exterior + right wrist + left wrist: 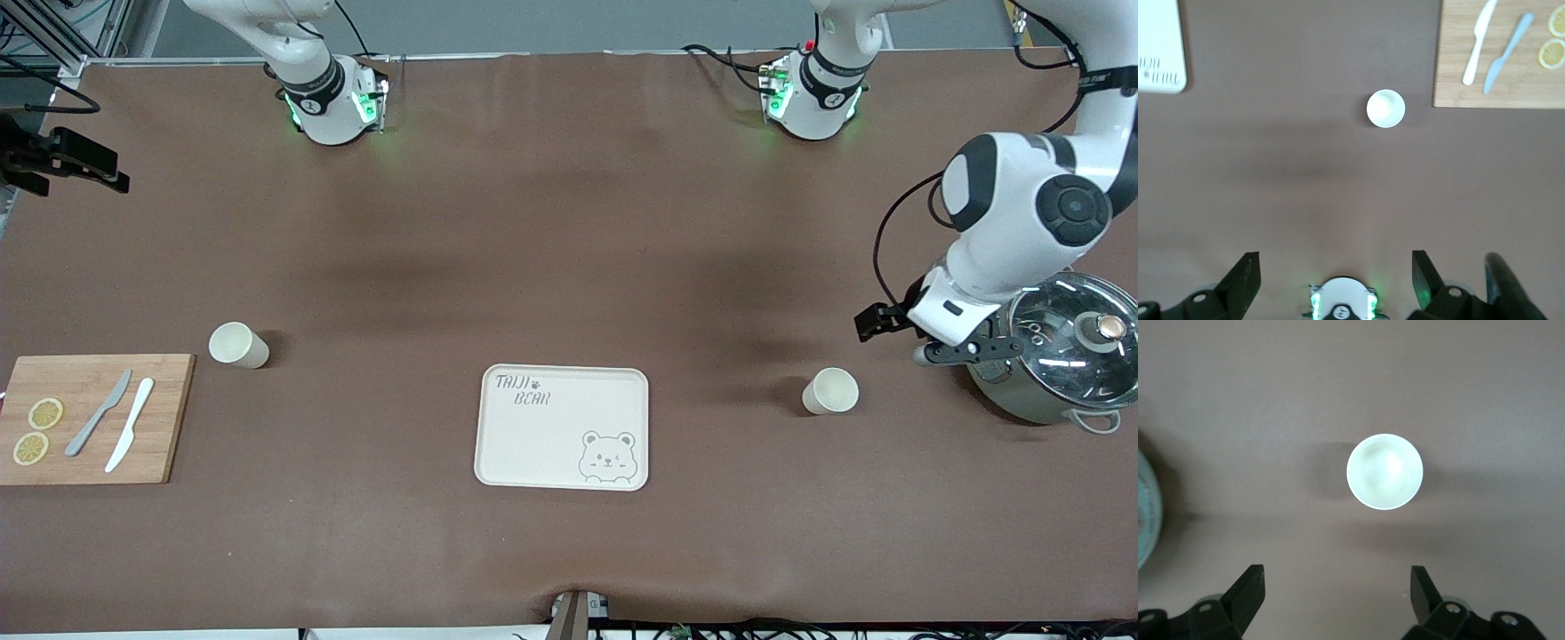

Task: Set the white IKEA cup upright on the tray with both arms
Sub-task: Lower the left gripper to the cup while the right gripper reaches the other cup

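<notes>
Since the cup standing on the bench ahead of the left gripper's wide jaws looks light, rigid and smooth, grip its wall; right gripper waits, jaws wide.

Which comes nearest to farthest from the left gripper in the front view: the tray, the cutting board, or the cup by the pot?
From the left gripper, open beside the pot:
1. Cup, toward the left arm's end.
2. Tray, mid-table.
3. Cutting board, at the right arm's end.
</notes>
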Motion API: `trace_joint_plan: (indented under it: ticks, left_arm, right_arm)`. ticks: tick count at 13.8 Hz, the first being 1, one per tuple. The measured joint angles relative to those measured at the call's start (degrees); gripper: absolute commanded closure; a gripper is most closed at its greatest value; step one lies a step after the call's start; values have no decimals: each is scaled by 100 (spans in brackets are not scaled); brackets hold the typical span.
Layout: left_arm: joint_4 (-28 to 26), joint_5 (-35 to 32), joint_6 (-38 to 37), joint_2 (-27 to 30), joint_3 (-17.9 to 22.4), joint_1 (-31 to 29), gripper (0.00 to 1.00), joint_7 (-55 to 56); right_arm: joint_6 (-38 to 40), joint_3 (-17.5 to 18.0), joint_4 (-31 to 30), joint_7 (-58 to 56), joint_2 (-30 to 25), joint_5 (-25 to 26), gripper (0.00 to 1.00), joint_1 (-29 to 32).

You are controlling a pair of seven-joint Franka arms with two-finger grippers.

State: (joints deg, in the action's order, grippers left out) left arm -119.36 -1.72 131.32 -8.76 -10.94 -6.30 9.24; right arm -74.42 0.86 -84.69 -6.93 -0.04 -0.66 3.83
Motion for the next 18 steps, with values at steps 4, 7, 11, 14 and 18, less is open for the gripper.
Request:
trace_joint_plan:
  ticks: [4,7,11,14,18]
  left_arm:
    - [-387,0,709,-242,1,-4,14,1]
    - [-406,0,1131,-477,2,-15,15,4]
    - [-386,0,1940,-903,3,-96,23,5]
    - [-223,0,2303,-1269,6,-154,34,10]
    - [41,0,2357,-1522,6,-224,57,10]
  right_arm:
    - [-30,3,3,-419,278,538,0,8]
    - [-151,3,4,-559,362,766,0,8]
    - [-660,0,-108,-467,623,763,0,38]
    - [-1514,-2,-622,-426,958,740,0,288]
    - [-2701,-4,-1483,-422,1072,713,0,555]
